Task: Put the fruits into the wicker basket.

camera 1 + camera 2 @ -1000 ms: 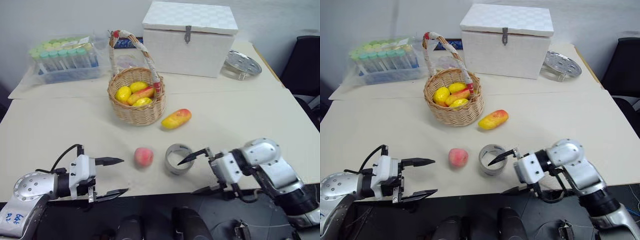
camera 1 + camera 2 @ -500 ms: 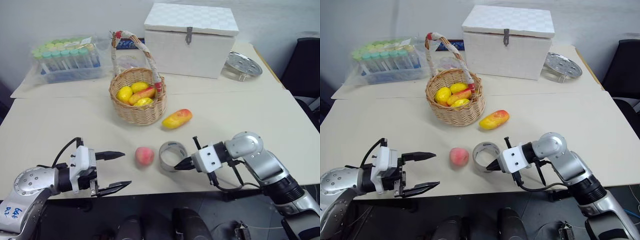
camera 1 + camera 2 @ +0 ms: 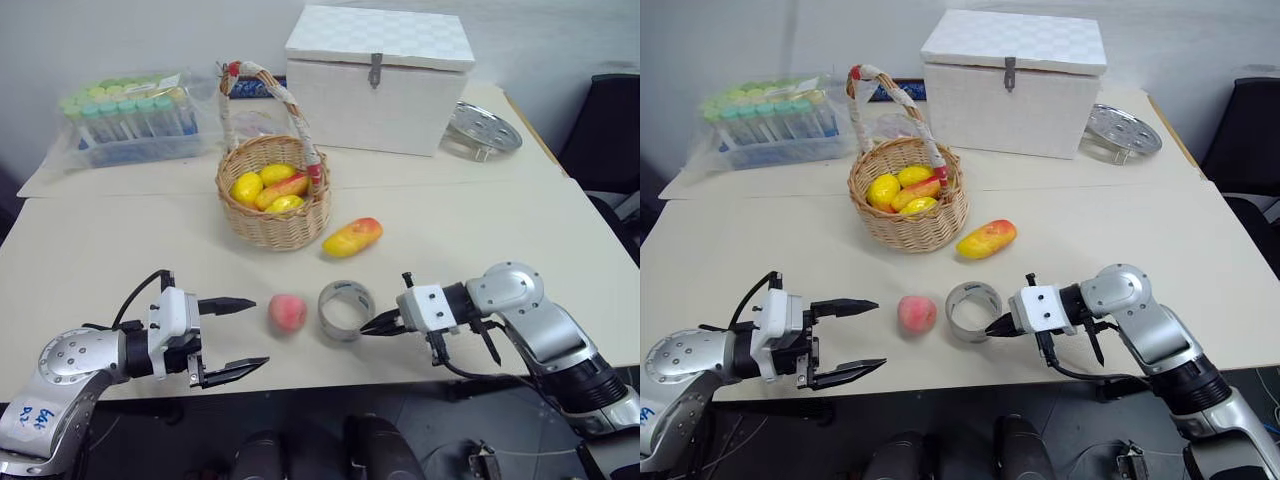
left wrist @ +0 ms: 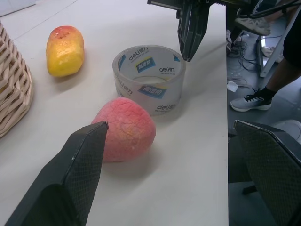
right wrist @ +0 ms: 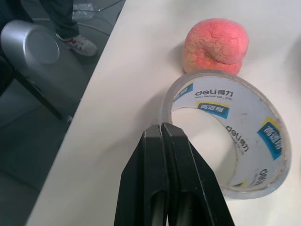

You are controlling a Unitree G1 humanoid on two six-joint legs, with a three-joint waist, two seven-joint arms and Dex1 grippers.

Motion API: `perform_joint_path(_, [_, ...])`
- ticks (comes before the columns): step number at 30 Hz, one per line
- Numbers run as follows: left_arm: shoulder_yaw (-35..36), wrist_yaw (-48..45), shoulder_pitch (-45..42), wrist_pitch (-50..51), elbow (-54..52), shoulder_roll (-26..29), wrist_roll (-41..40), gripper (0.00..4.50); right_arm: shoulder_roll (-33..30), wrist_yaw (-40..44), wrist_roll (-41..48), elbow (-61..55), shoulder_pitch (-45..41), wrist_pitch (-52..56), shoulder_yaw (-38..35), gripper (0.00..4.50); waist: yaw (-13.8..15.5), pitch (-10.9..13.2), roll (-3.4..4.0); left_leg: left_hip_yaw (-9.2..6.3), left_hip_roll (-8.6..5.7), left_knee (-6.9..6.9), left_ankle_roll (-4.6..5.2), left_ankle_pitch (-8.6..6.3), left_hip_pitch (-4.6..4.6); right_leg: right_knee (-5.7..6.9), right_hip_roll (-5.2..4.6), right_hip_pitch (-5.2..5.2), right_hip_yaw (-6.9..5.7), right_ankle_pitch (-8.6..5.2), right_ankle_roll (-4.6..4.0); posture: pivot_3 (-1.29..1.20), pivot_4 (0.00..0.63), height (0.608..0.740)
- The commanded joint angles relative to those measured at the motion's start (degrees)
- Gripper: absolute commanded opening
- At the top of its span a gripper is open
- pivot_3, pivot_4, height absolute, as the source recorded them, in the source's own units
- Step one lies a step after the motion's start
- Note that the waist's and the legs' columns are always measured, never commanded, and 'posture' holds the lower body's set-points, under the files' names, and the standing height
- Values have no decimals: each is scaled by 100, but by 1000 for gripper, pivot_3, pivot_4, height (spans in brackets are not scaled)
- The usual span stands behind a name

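A pink-red peach (image 3: 287, 312) lies near the table's front edge. The yellow mango (image 3: 352, 237) with an orange-red end lies further back, just right of the wicker basket (image 3: 270, 228), which holds several yellow fruits. My left gripper (image 3: 255, 332) is open, level with the table and just left of the peach (image 4: 124, 135), with nothing between its fingers. My right gripper (image 3: 366, 328) is shut on nothing. It points left, its tips (image 5: 162, 128) at the outer wall of a tape roll (image 3: 345, 310). I cannot tell whether they touch it.
The tape roll (image 4: 149, 77) stands right beside the peach. A white checkered box (image 3: 378, 75) and a metal disc (image 3: 484, 126) are at the back right. A plastic bag of green-capped tubes (image 3: 130, 115) lies at the back left. The table's front edge is close below both grippers.
My right gripper has shut and swung to point left at the tape roll. The roll now sits slightly nearer the peach. The left gripper stays open in about the same place.
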Motion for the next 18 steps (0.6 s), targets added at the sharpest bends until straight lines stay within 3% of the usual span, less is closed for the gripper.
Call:
perform_joint_path(1, [-7,-47,43,-150,-33,-43,41,4500,-30,41,439,-397,42,523,-145,213,-10,0,0,0,1,0,-1,0,0,0,1,0,0,0,0,0,150,740])
perform_joint_path(3, [-3,-54,63,-175,-20,-46,57,4500,95,-96,330,-411,13,197,-190,673,-3,1,2,0,2,-1,-1,-1,-2,0,1,-2,0,0,0,0,150,740])
perform_joint_path(8, [27,-92,141,-227,-4,-39,62,4500,180,-85,170,-313,-56,-325,-162,2328,1,1,2,1,1,-1,-1,-1,-2,-1,1,-3,0,0,0,0,150,740])
perform_joint_path(16, [23,-79,259,-405,86,-122,130,4500,240,-151,-683,89,-536,114,389,2328,-4,1,2,1,1,-1,-1,-1,-4,-1,1,-4,-1,0,-1,0,150,740])
perform_joint_path(18, [33,-32,251,-457,133,-175,165,4500,266,-187,-755,120,-600,199,420,1943,-2,1,2,0,1,-1,-1,-1,-5,-2,0,-6,-1,-1,-1,0,150,740])
